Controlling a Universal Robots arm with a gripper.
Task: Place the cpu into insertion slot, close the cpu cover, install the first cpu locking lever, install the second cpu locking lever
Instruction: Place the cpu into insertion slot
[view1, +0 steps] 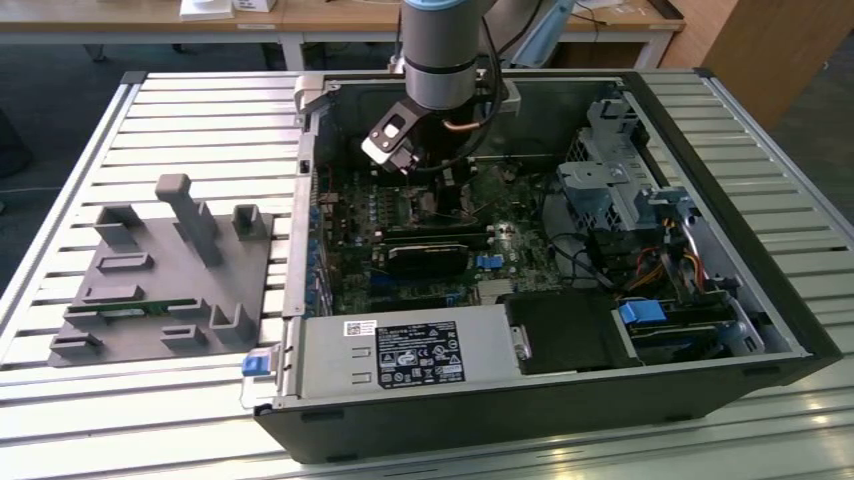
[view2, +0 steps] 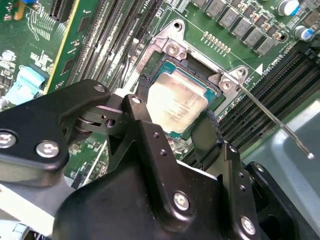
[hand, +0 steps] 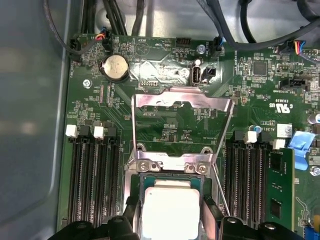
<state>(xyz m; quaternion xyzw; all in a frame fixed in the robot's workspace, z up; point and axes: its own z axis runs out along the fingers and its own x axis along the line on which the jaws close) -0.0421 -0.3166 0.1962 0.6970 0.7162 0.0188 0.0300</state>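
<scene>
exterior view: an open pc case (view1: 534, 420) lies on its side on a slatted metal counter (view1: 160, 110). wooden desks (view1: 334, 18) stand behind it over a dark floor. a grey moulded fixture tray (view1: 134, 290) sits on the counter at the exterior view's left, just beside the case. the robot arm (view1: 441, 50) reaches down from above into the case, over the green motherboard (view1: 400, 215). a labelled power supply (view1: 400, 355) fills the near corner of the case.

second wrist view: the black claw (view2: 176, 104) is open just above the cpu (view2: 177, 100), its fingers (view2: 142, 105) set over two opposite edges of the chip. the cpu lies flat in the insertion slot (view2: 190, 70), silver top facing up. a thin metal locking lever (view2: 270, 115) sticks out free from the socket's corner, over the memory slots (view2: 280, 80).

first wrist view: the cpu sits in the slot between the claw's fingers. the cpu cover (hand: 145, 102) is swung open, back away from the chip, and the board shows through its window. a coin battery (hand: 116, 67) sits beyond the cover, near the case's bare grey metal wall (hand: 30, 125).
</scene>
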